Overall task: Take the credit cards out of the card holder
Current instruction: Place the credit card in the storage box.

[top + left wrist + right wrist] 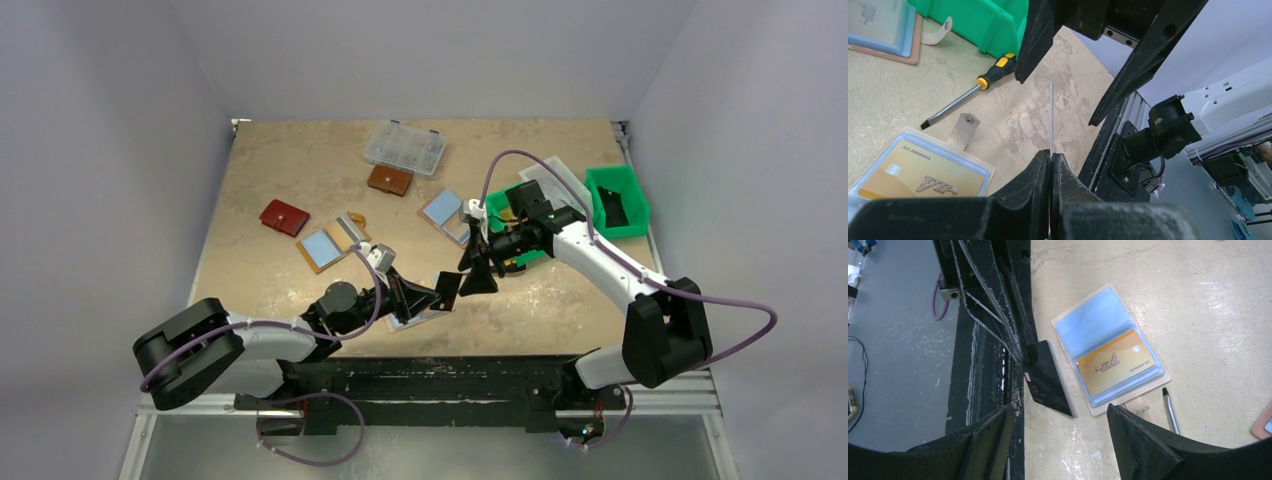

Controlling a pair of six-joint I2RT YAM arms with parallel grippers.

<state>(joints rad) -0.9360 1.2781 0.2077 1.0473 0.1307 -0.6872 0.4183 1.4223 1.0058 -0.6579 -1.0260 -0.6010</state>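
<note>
Pinching a black card [1048,380] edge-on, the left gripper [1051,159] is clamped tight on it well above the table [1208,300]. The right gripper [1060,412] hangs close by, fingers wide apart. The card holder [1093,320] lies open flat underneath, gold card [1115,365] in its sleeve, screwdriver [963,97] beside it

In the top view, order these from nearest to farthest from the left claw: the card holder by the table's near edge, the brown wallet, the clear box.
1. card holder: lying open on the table, right under the left claw.
2. brown wallet: farther back, around mid-table.
3. clear box: just beyond the brown wallet, by the far edge.
</note>
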